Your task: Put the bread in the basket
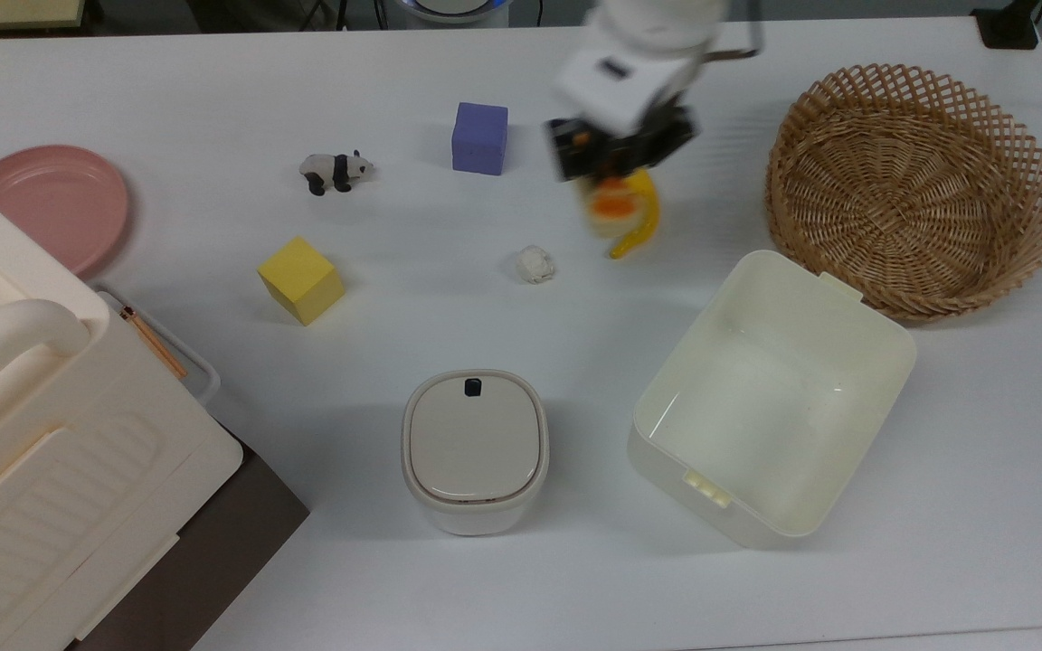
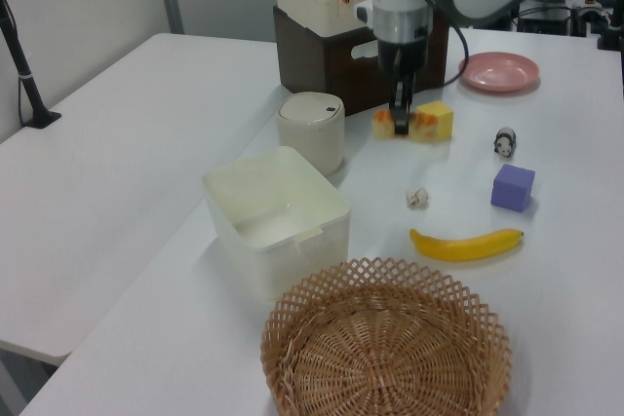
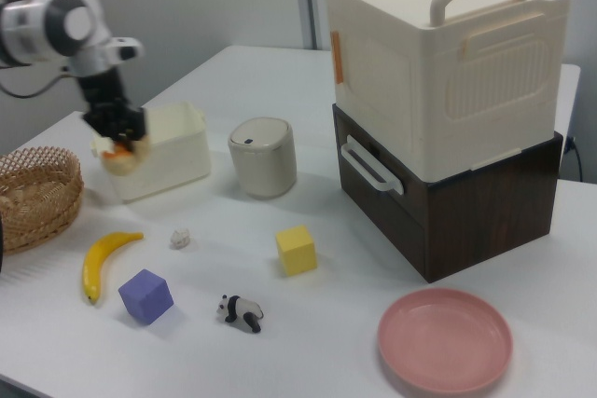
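A: Where is the bread (image 1: pixel 612 204) found?

B: It is held clear of the table (image 1: pixel 213 81), pinched in the gripper (image 1: pixel 619 172). In the top view it is seen over the banana (image 1: pixel 640 217), which lies flat below it.

A: And the basket (image 1: pixel 914 185)?

B: It is seen off to the top view's right, well apart from the bread and with nothing in it. The cream tub (image 1: pixel 770 398) sits just beside it (not the target, though it is close).

A: How much of the task is judged done?

B: The pick-up is judged done, since the loaf is seen lifted in the left view (image 2: pixel 382 125) and the right view (image 3: pixel 118 157). The carry across to the basket, the lowering and the release are judged still to be made.

A: How is the claw set?

B: It is closed on the bread, the fingers clamped narrowly across the loaf's sides; nothing else is touched. The white lump (image 1: pixel 534 263), the purple cube (image 1: pixel 479 137) and the yellow cube (image 1: pixel 300 279) are left on the table.
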